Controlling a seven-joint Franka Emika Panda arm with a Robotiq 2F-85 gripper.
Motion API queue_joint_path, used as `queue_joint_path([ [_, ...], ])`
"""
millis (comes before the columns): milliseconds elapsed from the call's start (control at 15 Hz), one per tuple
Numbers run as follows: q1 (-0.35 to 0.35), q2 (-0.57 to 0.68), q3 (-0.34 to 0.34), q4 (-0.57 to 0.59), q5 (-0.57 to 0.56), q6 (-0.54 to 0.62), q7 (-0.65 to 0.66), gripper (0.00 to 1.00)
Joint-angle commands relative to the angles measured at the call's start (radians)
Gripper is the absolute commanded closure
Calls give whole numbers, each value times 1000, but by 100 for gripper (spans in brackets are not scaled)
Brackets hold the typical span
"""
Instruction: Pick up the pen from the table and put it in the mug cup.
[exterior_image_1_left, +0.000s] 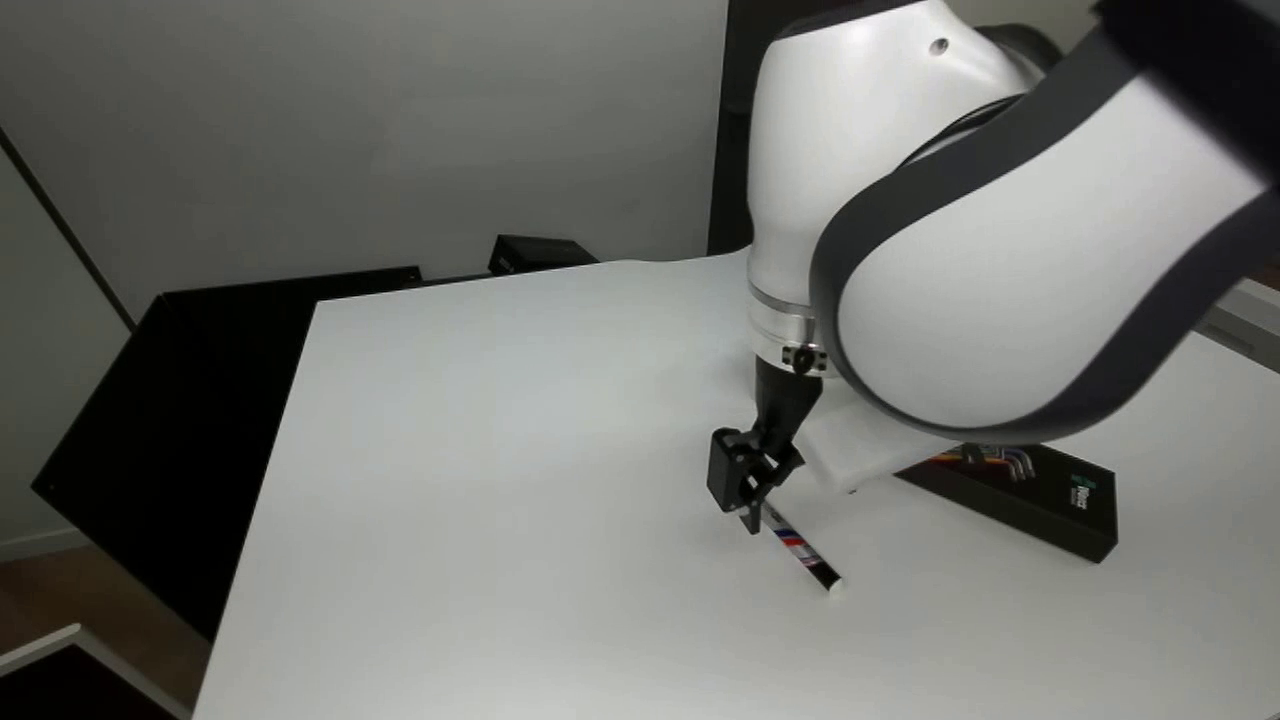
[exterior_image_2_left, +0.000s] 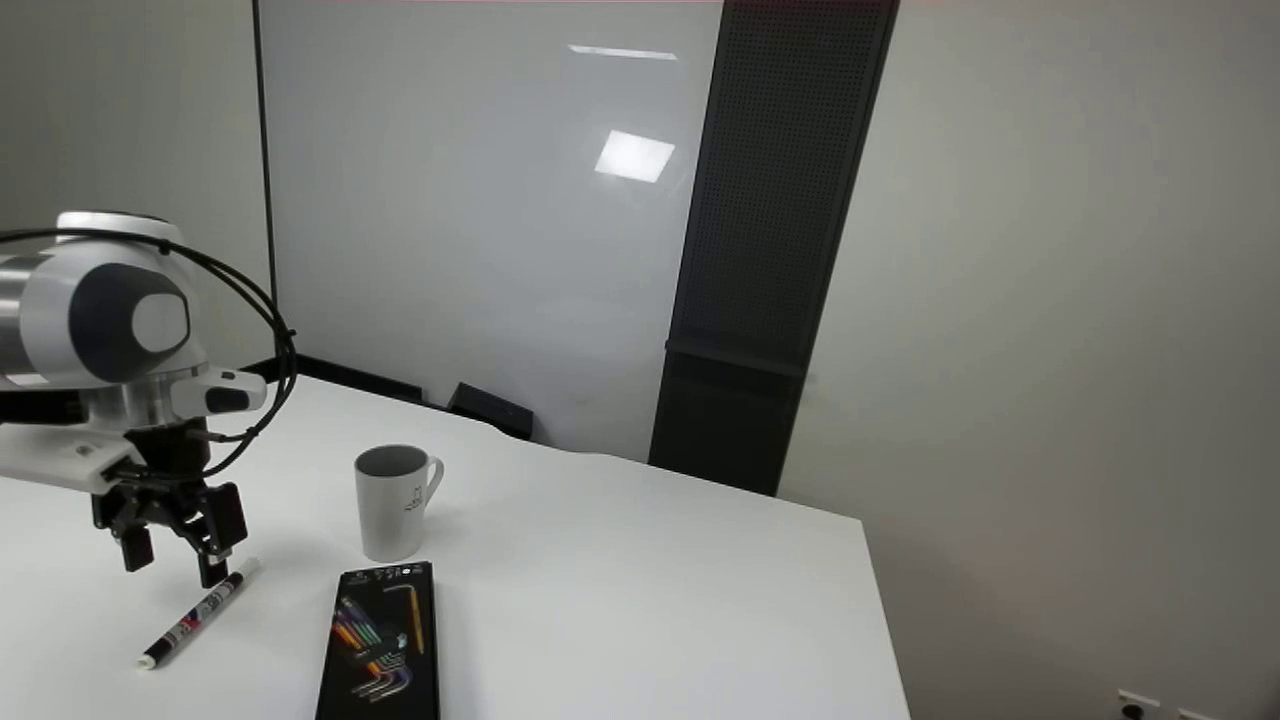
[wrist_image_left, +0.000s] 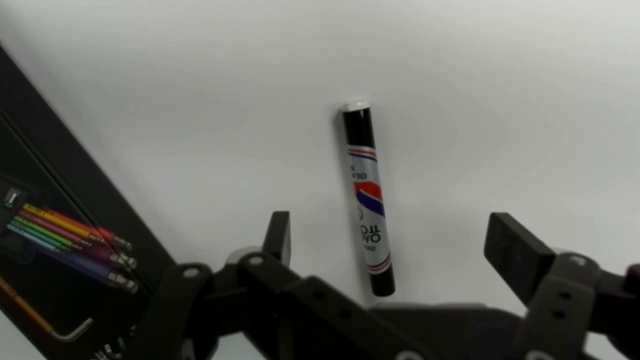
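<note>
The pen (wrist_image_left: 367, 200), a black and silver marker with red and blue bands and a white tip, lies flat on the white table (exterior_image_1_left: 450, 480). It shows in both exterior views (exterior_image_1_left: 800, 545) (exterior_image_2_left: 200, 615). My gripper (wrist_image_left: 390, 232) is open and empty, pointing down above the pen's far black end. In the wrist view the pen's lower part lies between the spread fingers, touching neither. The gripper also shows in both exterior views (exterior_image_1_left: 750, 515) (exterior_image_2_left: 176, 562). The mug cup (exterior_image_2_left: 388, 515) stands upright in an exterior view, its handle to the right; it is out of the wrist view.
A flat black case (exterior_image_2_left: 380, 640) with coloured hex keys lies near the mug and the pen. It also shows in an exterior view (exterior_image_1_left: 1060, 500) and at the left of the wrist view (wrist_image_left: 75, 150). A small black box (exterior_image_2_left: 490, 410) sits at the table's back edge.
</note>
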Motion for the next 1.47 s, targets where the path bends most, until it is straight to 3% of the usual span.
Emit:
queue_joint_path([
  [0, 26, 51, -9, 45, 57, 16, -19, 0],
  [533, 21, 81, -15, 34, 171, 30, -56, 0],
  [1400, 1, 107, -16, -14, 202, 151, -155, 0],
])
